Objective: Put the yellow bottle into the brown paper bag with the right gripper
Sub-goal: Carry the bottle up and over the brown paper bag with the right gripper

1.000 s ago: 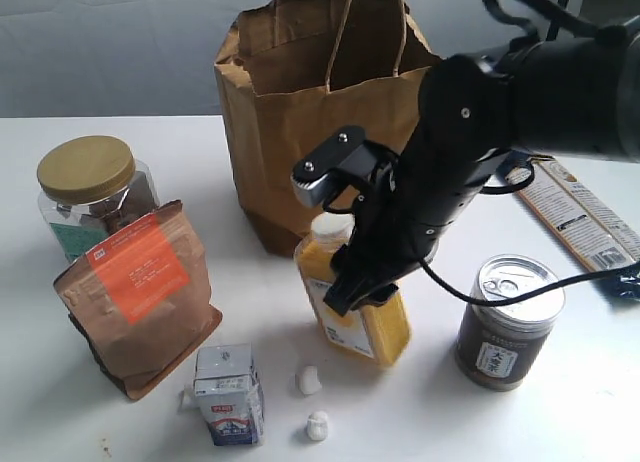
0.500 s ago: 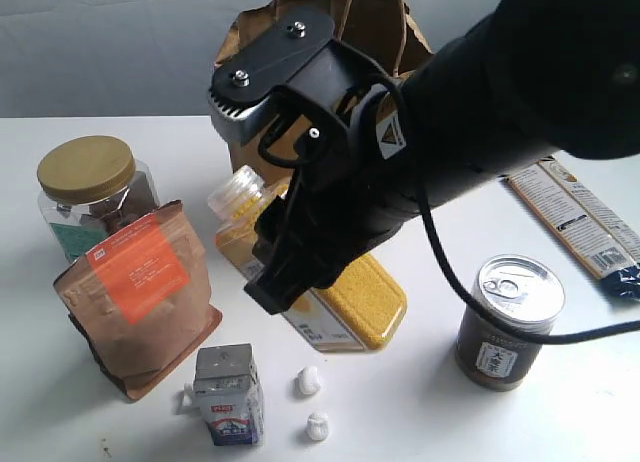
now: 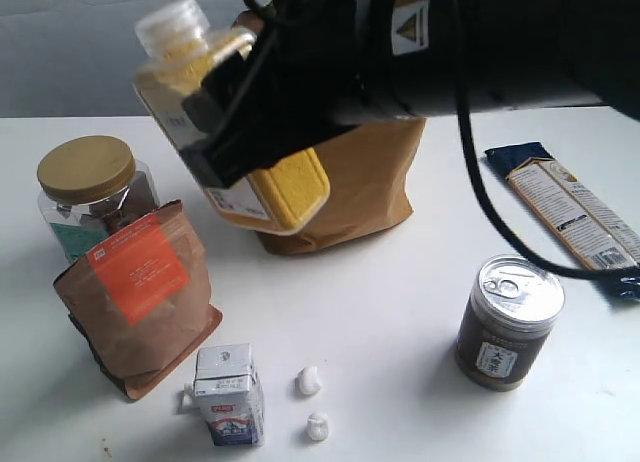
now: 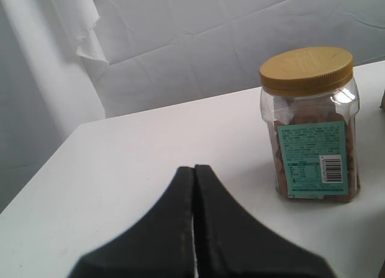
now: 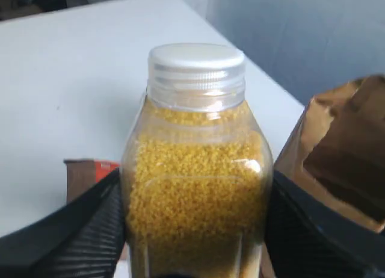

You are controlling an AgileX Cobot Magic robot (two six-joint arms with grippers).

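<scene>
The yellow bottle (image 3: 262, 187), full of yellow grains with a clear white cap, hangs tilted in the air, its cap toward the upper left. My right gripper (image 3: 235, 122) is shut on it, and the bulky black arm fills the top of the exterior view. In the right wrist view the bottle (image 5: 195, 182) sits between the two black fingers (image 5: 90, 230) of the right gripper (image 5: 195, 236). The brown paper bag (image 3: 370, 182) stands upright behind the bottle, its mouth hidden by the arm; its edge (image 5: 343, 151) shows beside the bottle. My left gripper (image 4: 194, 172) is shut and empty over the table.
A gold-lidded jar (image 3: 90, 192) (image 4: 313, 127) and a brown pouch with an orange label (image 3: 140, 292) stand at the left. A small carton (image 3: 228, 394) and two white bits (image 3: 309, 381) lie in front. A dark can (image 3: 508, 322) and a flat packet (image 3: 565, 212) are at the right.
The right gripper has lifted the yellow bottle off the table, up and to the left, to the height of the bag's top. The left gripper shows no earlier frame.
</scene>
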